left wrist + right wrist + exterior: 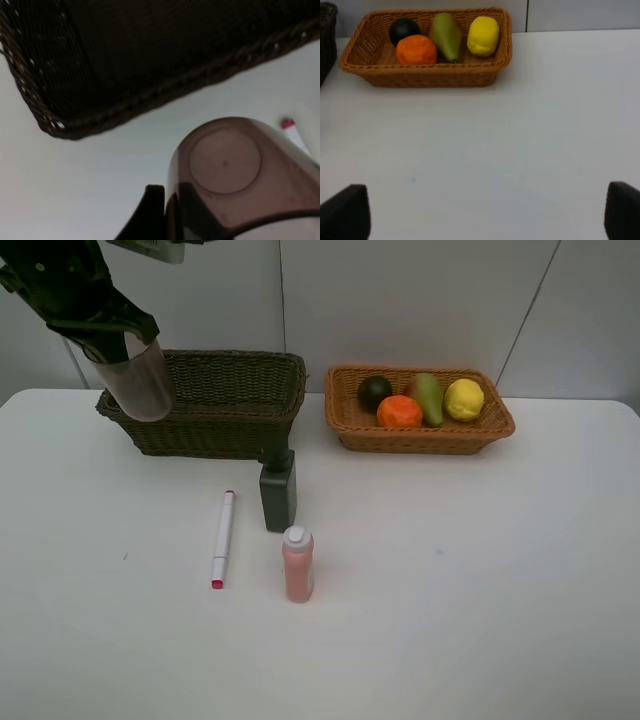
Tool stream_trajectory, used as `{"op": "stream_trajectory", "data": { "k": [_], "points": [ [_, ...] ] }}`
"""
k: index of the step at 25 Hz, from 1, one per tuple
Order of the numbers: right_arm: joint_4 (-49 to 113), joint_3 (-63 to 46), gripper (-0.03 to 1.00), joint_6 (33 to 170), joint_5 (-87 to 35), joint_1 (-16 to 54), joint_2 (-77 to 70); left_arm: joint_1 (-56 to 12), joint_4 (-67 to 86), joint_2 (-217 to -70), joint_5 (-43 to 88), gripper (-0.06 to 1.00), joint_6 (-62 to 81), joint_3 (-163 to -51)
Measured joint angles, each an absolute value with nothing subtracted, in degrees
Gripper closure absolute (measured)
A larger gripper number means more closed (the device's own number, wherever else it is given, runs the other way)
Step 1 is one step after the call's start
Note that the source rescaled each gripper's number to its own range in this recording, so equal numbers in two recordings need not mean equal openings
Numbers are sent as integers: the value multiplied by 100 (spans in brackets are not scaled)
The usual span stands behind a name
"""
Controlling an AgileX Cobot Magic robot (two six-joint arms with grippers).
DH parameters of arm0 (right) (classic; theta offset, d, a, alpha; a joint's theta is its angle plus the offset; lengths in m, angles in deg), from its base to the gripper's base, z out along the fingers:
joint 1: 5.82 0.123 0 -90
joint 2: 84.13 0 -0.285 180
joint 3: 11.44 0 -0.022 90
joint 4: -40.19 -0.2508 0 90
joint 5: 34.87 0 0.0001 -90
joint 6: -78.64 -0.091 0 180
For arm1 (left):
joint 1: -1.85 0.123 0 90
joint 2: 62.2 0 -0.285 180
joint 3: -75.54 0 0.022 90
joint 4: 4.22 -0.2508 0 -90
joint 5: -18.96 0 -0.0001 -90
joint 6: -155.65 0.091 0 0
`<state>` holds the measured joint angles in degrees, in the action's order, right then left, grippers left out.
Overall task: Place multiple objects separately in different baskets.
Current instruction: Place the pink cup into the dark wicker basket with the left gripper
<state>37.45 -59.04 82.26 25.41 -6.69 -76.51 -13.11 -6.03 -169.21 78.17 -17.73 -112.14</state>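
Pink bottle [298,565] upright, nearest, on white table [480,590]; white-pink marker [222,538] lying just left of it; dark green bottle [278,492] upright just beyond, close to dark basket [215,430] near wall; left gripper [108,338] clamped on translucent cup [138,377] at rim, cup tilted, held aloft at dark basket's left end; tan basket [420,437], far right, holds dark green fruit [375,391], orange [400,411], pear [428,397], lemon [464,399]; right gripper [482,215] jaws spread wide, empty, over bare table on near side of tan basket.
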Motion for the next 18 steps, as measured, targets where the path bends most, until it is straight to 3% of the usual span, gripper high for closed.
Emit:
{"op": "stream_trajectory", "data": {
  "k": [18],
  "points": [
    [3745, -5904, -1, 8226, 2541, -669, -7651, -1042, -1101, -18179, 4828, 94, -1656, -11338]
  ]
}}
